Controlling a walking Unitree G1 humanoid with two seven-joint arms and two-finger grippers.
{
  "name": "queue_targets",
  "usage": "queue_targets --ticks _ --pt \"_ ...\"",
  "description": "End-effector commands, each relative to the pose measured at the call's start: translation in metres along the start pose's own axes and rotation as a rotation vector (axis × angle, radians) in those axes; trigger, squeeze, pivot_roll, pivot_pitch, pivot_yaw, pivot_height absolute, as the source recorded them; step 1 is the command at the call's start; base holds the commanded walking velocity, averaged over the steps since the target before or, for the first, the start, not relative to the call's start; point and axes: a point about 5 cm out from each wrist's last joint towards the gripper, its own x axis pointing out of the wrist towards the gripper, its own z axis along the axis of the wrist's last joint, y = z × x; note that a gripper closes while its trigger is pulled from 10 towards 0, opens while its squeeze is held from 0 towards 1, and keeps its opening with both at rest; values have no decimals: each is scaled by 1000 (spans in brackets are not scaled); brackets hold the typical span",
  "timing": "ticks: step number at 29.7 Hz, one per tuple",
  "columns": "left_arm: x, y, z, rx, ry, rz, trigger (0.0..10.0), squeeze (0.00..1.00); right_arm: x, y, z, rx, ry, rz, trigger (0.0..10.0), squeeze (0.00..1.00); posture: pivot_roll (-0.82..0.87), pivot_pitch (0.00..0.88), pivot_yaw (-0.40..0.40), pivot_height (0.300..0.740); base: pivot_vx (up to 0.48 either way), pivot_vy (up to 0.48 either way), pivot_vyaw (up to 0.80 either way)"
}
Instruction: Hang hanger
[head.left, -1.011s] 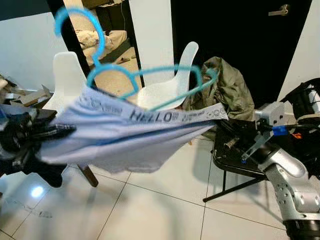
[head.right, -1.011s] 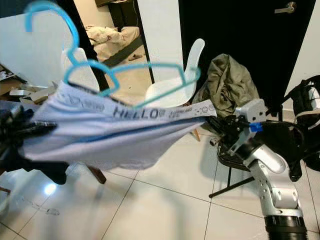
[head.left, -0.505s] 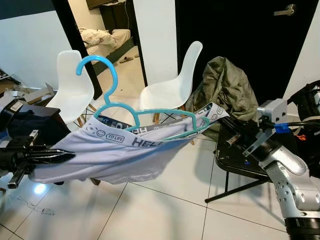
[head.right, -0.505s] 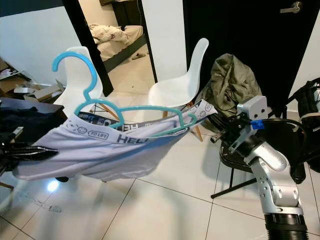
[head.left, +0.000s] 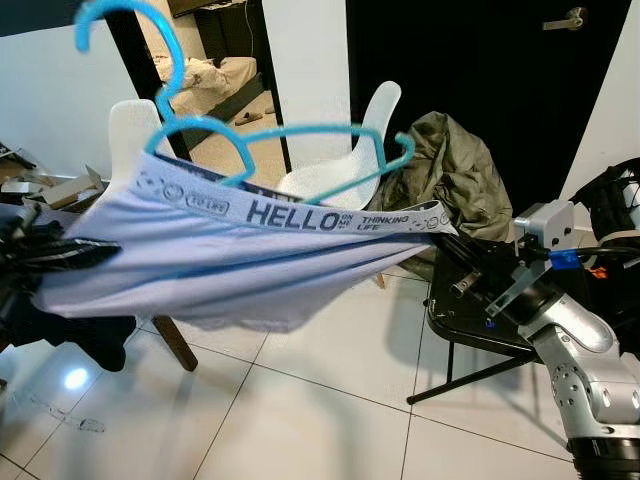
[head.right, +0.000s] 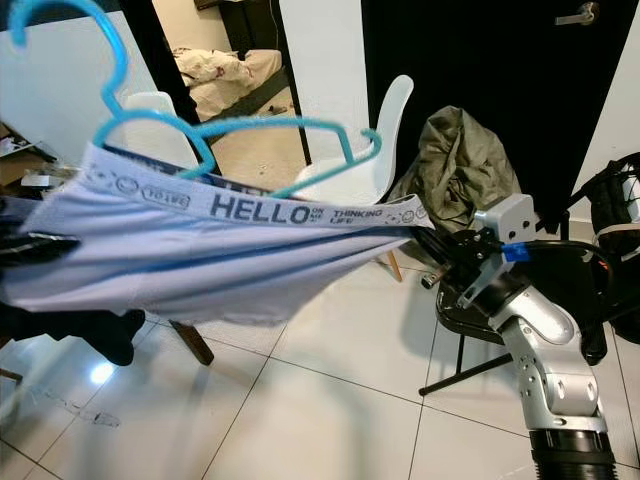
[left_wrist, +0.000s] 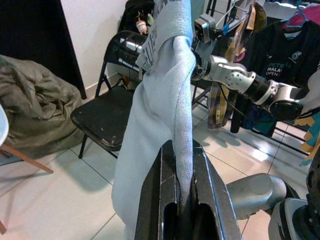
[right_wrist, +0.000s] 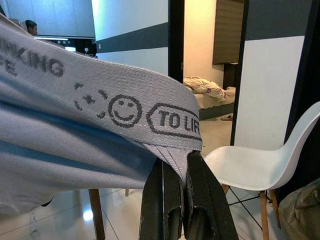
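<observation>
Stretching between your two grippers is a pair of pale grey-blue underwear (head.left: 230, 265), held taut and roughly level in front of the robot, above the white tiled floor (head.left: 330, 420). Your left gripper (left_wrist: 184, 200) is pinching one end of the fabric: in the left wrist view the cloth is running down between the two black fingers (left_wrist: 167, 200), which are pressed tight against it. Your right gripper (right_wrist: 181, 200) is clamping the other end, its fingers closed on the fabric just under the waistband (head.right: 290, 212), which is reading "HELLO" and "THINKING LIFE" in the head views and showing a smiley and "TO LIFE" at the right wrist.

The turquoise plastic hanger (head.left: 290, 140) is riding on the underwear, its lower bar tucked behind the waistband and its shoulders standing above it. Its hook (head.left: 130, 30) is pointing up toward the robot's left, free in the air and touching nothing.

Behind the garment you are looking at two white moulded chairs (head.left: 345, 175), with an olive-green heap of cloth (head.left: 455, 180) beside the right one, in front of a black door (head.left: 480, 80). A black folding chair (head.left: 470, 320) is standing under your right arm. Through the doorway beyond the chairs, a bed with rumpled bedding (head.right: 225, 70) is showing.
</observation>
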Motion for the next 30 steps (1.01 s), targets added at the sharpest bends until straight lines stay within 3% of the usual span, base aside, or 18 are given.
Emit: queue_targets --ticks 1,30 --pt "-6 -2 1 2 29 8 0 0 -1 -1 -2 0 1 -9 0 0 -6 17 109 740 0 0 0" --pt "4 -7 -25 -39 154 -33 0 0 -3 -10 19 -62 -19 25 0 0 -15 18 108 740 0 0 0"
